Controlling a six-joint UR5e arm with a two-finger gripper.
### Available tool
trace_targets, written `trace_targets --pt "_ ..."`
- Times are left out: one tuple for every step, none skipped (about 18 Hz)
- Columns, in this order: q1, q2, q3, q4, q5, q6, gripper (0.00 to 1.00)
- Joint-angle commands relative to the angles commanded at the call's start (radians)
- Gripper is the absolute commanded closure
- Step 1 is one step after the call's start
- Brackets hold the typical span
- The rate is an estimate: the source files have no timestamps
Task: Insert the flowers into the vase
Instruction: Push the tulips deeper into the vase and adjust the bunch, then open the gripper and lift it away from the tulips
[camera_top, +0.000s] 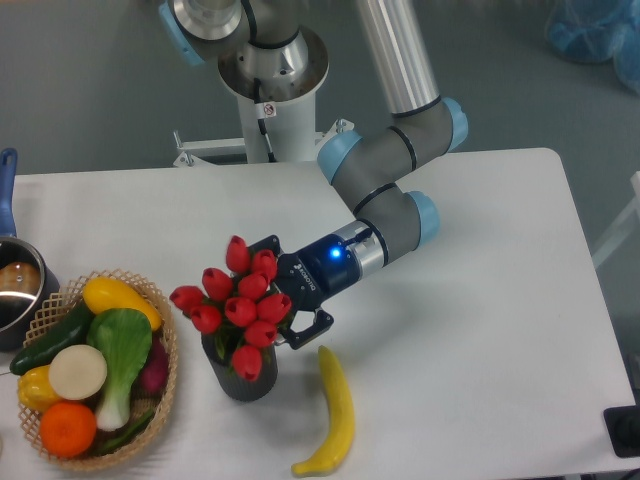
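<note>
The gripper (283, 292) stands with its two dark fingers spread, one above and one below the right edge of the flowers (233, 303), whether they press the bunch cannot be told. The red buds sit over the mouth of the vase (240, 375), stems going down into it, just left of and below the gripper. A yellow banana (334, 410) lies below the gripper, beside the vase. Further left rests a wicker basket (168, 375) of vegetables

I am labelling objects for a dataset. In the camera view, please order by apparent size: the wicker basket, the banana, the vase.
1. wicker basket
2. banana
3. vase, partly hidden by the flowers, so its rank is less sure
</note>
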Motion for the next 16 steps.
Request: trace_targets --pt "0.0 0.0 0.0 0.0 0.0 0.0 0.0" --pt "0.0 0.002 0.0 0.0 0.0 0.0 0.0" --pt "0.0 0.003 0.001 0.0 0.003 0.0 0.0" --pt "0.002 0.006 0.002 0.002 0.018 0.0 0.0" --pt "0.003 0.017 0.002 0.002 0.056 0.0 0.0" --pt "0.003 0.032 0.002 0.0 0.108 -0.002 0.0" --pt "0.003 0.04 0.002 0.0 0.145 -0.002 0.0" --pt "0.003 0.041 0.003 0.0 0.155 -0.002 0.0" --pt "0.005 0.046 0.003 0.0 0.161 -0.002 0.0" --pt "0.005 0.055 0.003 0.0 0.164 -0.005 0.0" --pt "0.005 0.063 0.005 0.0 0.178 -0.009 0.0" --pt "0.005 0.074 0.003 0.0 0.211 -0.009 0.0" --pt "0.008 0.081 0.003 0.0 0.254 -0.012 0.0" --pt "0.012 0.095 0.003 0.0 0.297 -0.015 0.0" --pt "0.015 0.106 0.003 0.0 0.319 -0.02 0.0" --pt "0.023 0.112 0.003 0.0 0.325 -0.031 0.0"
